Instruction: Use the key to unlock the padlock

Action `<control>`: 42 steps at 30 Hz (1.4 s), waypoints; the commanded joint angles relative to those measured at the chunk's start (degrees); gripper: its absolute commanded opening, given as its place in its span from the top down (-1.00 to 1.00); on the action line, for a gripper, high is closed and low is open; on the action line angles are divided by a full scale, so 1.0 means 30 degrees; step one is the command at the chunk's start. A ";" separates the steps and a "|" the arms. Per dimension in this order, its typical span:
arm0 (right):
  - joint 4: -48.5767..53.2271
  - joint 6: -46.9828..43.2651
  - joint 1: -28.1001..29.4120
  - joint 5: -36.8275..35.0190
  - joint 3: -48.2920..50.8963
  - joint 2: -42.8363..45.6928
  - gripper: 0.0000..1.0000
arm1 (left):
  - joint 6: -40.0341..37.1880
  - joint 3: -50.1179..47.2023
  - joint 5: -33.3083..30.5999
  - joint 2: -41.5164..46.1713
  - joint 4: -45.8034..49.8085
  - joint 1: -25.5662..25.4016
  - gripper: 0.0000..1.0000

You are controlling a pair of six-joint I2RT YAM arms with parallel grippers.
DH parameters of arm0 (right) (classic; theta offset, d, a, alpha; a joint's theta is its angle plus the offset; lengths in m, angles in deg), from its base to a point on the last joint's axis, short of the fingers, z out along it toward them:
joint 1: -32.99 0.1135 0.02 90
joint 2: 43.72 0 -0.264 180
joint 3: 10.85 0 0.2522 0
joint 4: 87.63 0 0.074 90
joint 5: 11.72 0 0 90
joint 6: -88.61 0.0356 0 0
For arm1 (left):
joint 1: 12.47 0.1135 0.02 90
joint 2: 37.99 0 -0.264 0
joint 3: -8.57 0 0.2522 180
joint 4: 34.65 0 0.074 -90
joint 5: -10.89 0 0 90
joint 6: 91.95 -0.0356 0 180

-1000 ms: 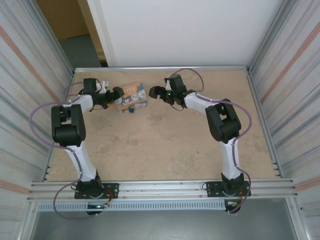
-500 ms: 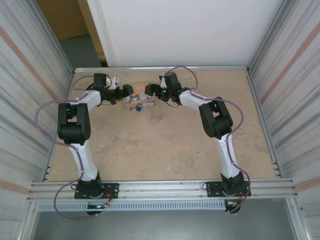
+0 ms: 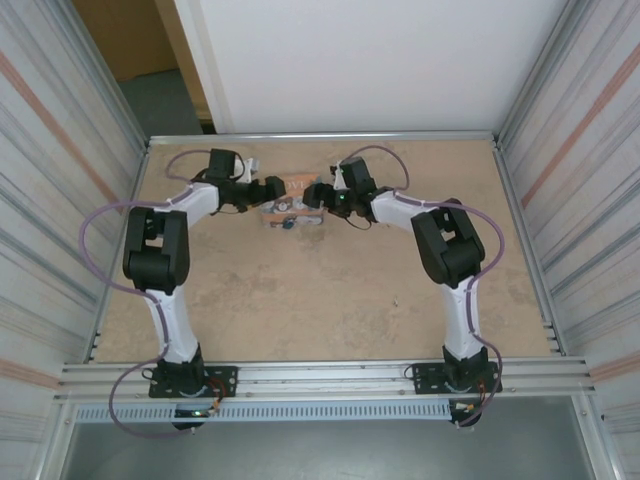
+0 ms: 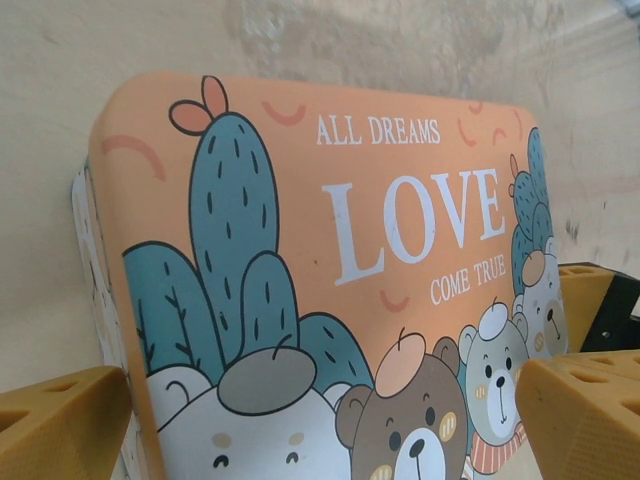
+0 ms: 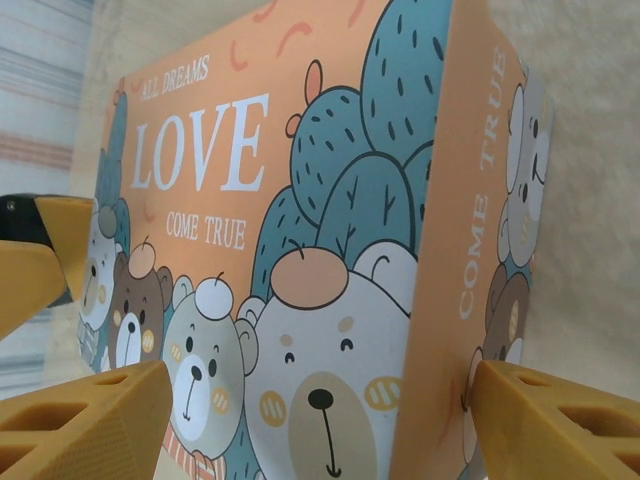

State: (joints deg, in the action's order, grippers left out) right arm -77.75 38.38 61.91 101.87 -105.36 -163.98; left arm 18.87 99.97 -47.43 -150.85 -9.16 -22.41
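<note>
Found a printed box (image 3: pixel 297 186) at the far middle of the table (image 3: pixel 330 300), orange lid up, with cactus and bear artwork and the words LOVE and COME TRUE legible in both wrist views. Located the padlock (image 3: pixel 287 222) as a small dark item just against the near face of the box; detail too small to tell. Recorded the left gripper (image 3: pixel 269 191) at the box's left end, yellow fingers (image 4: pixel 60 425) spread wide to either side of it. Recorded the right gripper (image 3: pixel 316 194) at the right end, likewise spread, astride a corner of the box. Could not tell whether any finger pressed on the box.
</note>
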 commanded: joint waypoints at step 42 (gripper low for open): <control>0.4799 -0.1264 0.0355 -0.4216 1.1971 1.3272 -0.94 | 0.3705 -0.4937 -0.3268 0.4697 -0.1481 -0.5756 -0.97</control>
State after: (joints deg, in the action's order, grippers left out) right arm -67.63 35.51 63.60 92.78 -70.17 -127.15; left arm 29.45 85.55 -57.70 -140.77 -13.42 -41.53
